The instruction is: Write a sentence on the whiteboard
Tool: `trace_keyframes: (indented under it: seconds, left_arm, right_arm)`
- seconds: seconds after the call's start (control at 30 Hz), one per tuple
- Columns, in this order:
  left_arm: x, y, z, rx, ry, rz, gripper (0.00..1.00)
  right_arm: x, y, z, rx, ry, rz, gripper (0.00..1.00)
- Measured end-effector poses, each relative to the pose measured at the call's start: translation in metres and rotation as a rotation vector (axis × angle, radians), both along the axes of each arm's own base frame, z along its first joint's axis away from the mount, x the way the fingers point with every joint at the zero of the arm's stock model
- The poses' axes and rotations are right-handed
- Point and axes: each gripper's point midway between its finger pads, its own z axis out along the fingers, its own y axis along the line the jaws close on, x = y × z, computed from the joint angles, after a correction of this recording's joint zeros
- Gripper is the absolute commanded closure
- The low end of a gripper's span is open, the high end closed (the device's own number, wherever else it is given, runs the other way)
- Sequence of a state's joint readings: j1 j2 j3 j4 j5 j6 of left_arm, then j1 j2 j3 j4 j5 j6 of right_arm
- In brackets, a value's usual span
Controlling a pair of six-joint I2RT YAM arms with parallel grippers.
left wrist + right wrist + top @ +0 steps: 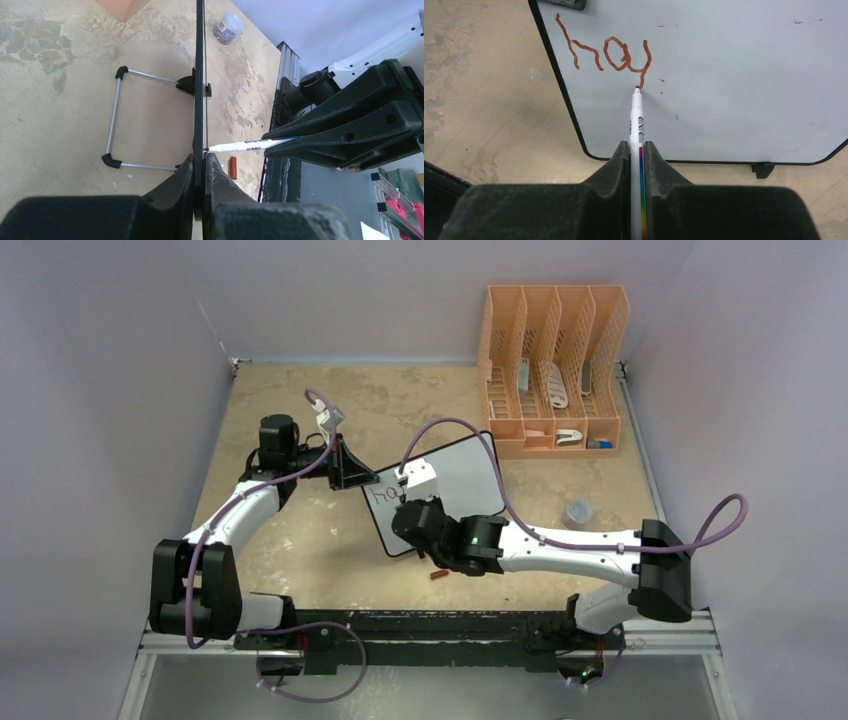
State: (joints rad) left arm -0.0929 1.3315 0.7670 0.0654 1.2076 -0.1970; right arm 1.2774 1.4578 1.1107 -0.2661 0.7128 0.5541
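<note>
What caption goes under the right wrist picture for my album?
Right claw touches a marker tip to the whiteboard, first red letters written.

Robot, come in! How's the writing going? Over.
Left fingers shut on whiteboard edge. Right fingers shut on marker, tip at board. Sentence barely begun. Nothing blocking the tip.

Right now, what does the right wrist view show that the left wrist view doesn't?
Right wrist only: the whiteboard face-on, with red-brown letters, "ha" plus a part-drawn stroke. Left wrist only: its wire stand, a jar, a small brown cylinder. Both: the whiteboard, and the right gripper holding the marker, tip on the board.
</note>
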Motion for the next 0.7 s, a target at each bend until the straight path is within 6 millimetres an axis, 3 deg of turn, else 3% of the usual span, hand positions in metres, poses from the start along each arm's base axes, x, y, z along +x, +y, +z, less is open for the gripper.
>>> trace_keyframes:
  seconds: [0.3,0.7]
  left_arm:
    - [0.0,0.0,0.0,-0.002,0.0,-0.003,1.0]
    - [-0.001,0.0,0.001,-0.002,0.0,-0.004,1.0]
  right_arm:
    - [0.004,0.0,0.024,0.069,-0.039,-0.009,1.0]
    - [0.014,0.001,0.036,0.096,-0.101,-0.046,1.0]
